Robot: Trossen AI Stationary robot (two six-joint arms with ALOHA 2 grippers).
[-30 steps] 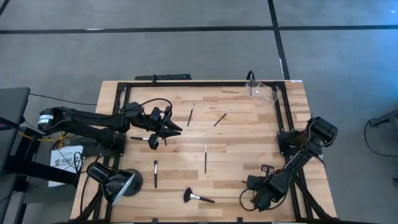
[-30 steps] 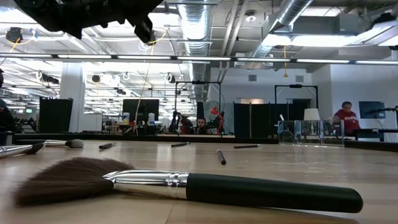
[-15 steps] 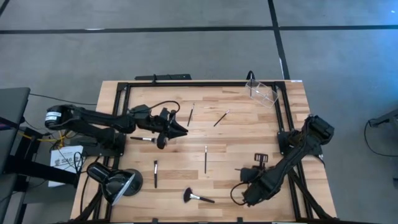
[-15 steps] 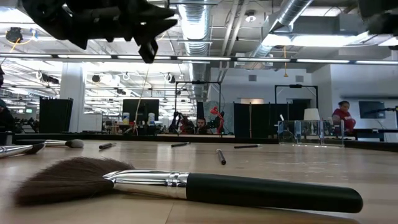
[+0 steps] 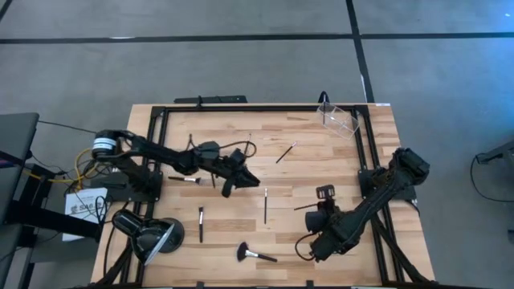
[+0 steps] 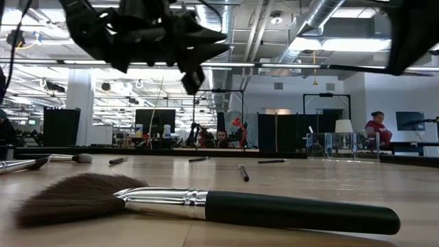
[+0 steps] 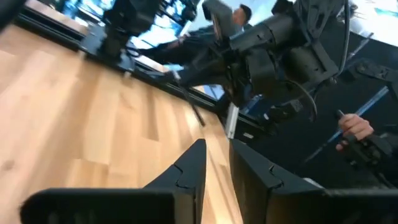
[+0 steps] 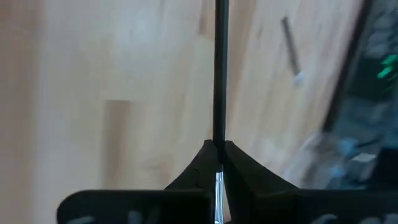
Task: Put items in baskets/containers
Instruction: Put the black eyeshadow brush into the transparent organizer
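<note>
Several thin dark brushes lie flat on the wooden table: one (image 5: pixel 265 205) at the middle, one (image 5: pixel 285 151) farther back, one (image 5: pixel 201 223) and one (image 5: pixel 183 178) on the left. The fluffy-headed brush (image 5: pixel 255 255) (image 6: pixel 206 206) lies by the near edge. The clear holder (image 5: pixel 339 119) (image 6: pixel 329 146) stands at the far right corner. My left gripper (image 5: pixel 247 177) (image 7: pixel 216 146) hovers over the table's middle, open by a narrow gap and holding nothing. My right gripper (image 5: pixel 315 205) (image 8: pixel 217 144), right of centre, is shut on a thin brush (image 5: pixel 301 207). My right gripper pinches the thin brush between its two fingertips, on the dark handle (image 8: pixel 219 134) just ahead of the silver ferrule (image 8: pixel 219 179). The fingers point toward the table's left, and the brush lies along them, its handle sticking out ahead. It is lifted clear of the table.
A black dome-shaped lamp (image 5: pixel 148 233) sits at the near left corner. A black frame rail (image 5: pixel 265 108) runs along the far edge and down both sides. Bare wood (image 5: pixel 321 160) lies between the right gripper and the holder. A person's hand (image 7: pixel 354 127) shows beyond the table.
My left gripper has reached toward the table's right and a little nearer, from the left part to the middle. My right gripper, with the brush in its hold, has moved from the near right corner toward the left and far side.
</note>
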